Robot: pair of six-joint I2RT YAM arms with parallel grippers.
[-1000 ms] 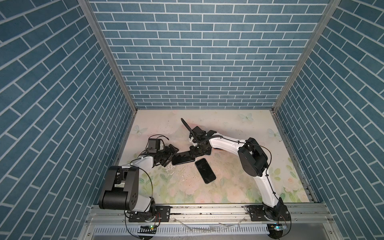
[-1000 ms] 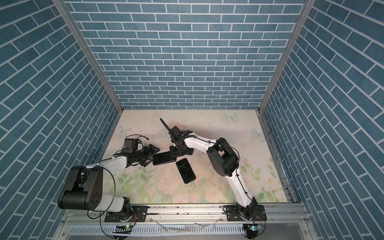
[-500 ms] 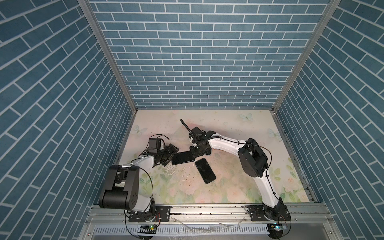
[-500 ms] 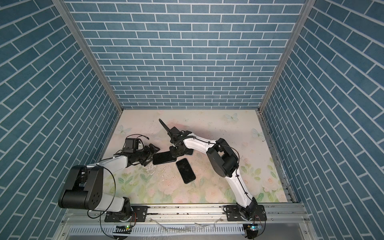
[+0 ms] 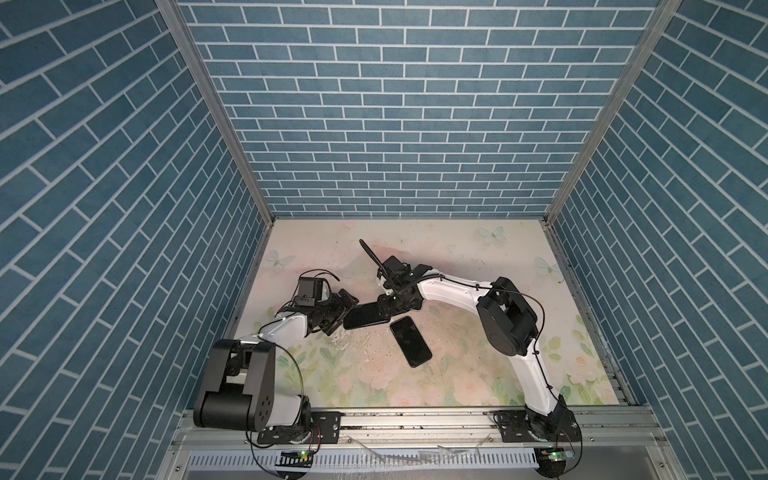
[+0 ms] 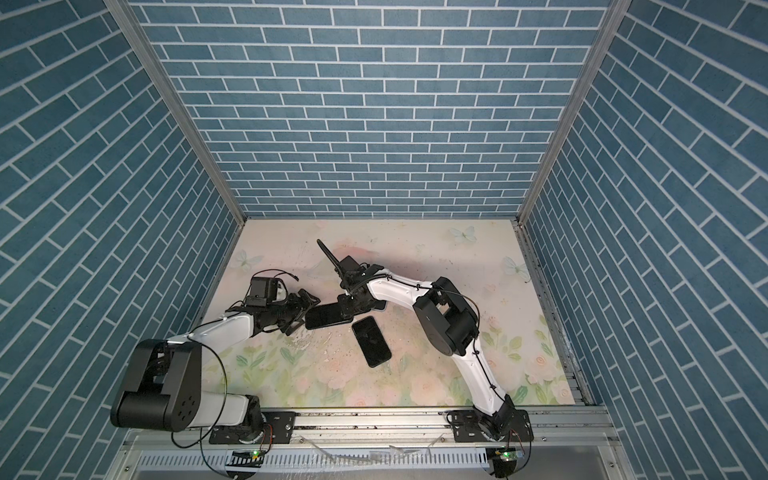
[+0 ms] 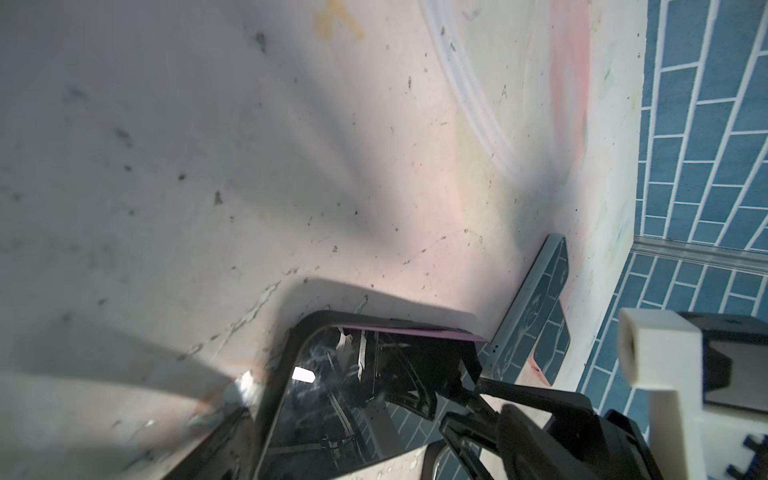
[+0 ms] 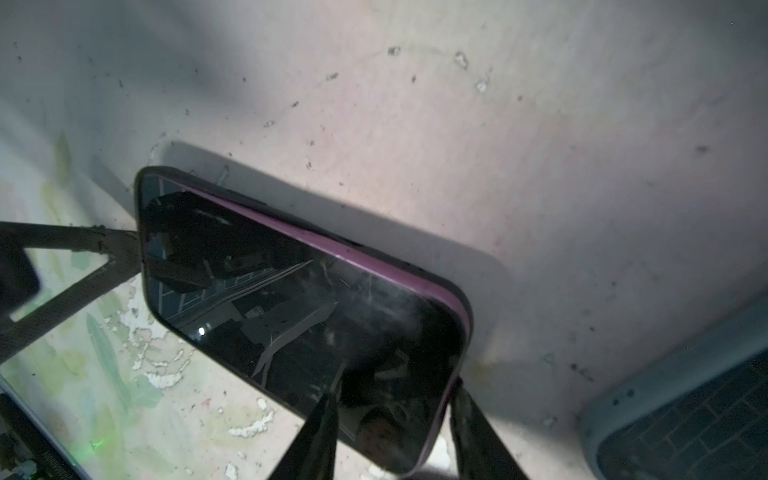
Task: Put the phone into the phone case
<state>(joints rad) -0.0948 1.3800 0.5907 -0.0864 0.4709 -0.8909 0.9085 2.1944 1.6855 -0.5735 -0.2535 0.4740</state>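
Note:
A phone (image 5: pixel 365 316) (image 6: pixel 326 316) with a dark screen and a purple rim lies flat on the mat between my two grippers. A black phone case (image 8: pixel 232 192) wraps its corner and long side. In the right wrist view the purple rim (image 8: pixel 459 309) shows above the case edge. My left gripper (image 5: pixel 343 313) (image 6: pixel 303 316) is open at the phone's left end, and one of its fingers (image 8: pixel 83 274) touches that end. My right gripper (image 8: pixel 395 436) (image 5: pixel 386 309) is open at the other end. One finger is over the screen, the other beside the rim.
A second black phone-like slab (image 5: pixel 410 341) (image 6: pixel 371 341) lies flat just in front of the right gripper. A grey-blue slab (image 7: pixel 536 307) (image 8: pixel 673 419) lies behind it, under the right wrist. Blue brick walls close the mat on three sides.
The right gripper's fingers have spread apart at the phone's end. The phone, the left gripper and both arms stay about where they were.

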